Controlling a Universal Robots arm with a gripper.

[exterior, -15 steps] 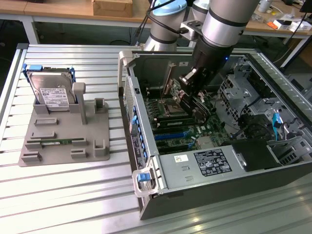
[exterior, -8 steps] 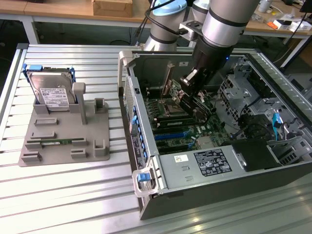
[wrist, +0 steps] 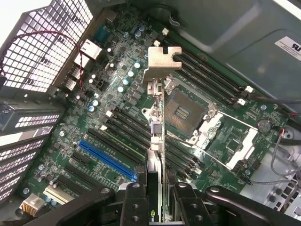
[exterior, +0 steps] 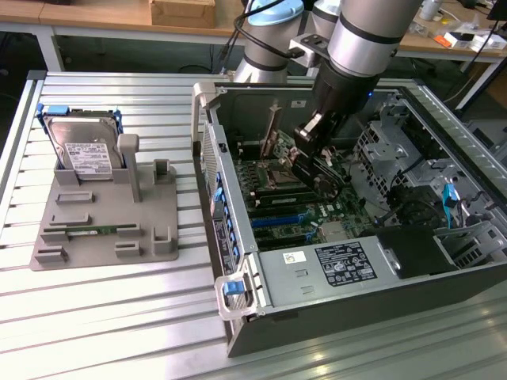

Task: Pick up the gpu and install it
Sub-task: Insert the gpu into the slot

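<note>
The gpu (wrist: 157,134) stood on edge between the fingers of the end effector (wrist: 160,190). It was gripped at its near end and reached away from the end effector, with its silver bracket (wrist: 162,59) at the far end. The jaws were partly closed, clenched on the card's two faces. Both hung inside the open computer case (exterior: 238,237), over the motherboard (wrist: 108,122), with the card beside the processor socket (wrist: 182,113). The hard drive (exterior: 83,154) stood well apart from the end effector, out on the surface (exterior: 119,317).
</note>
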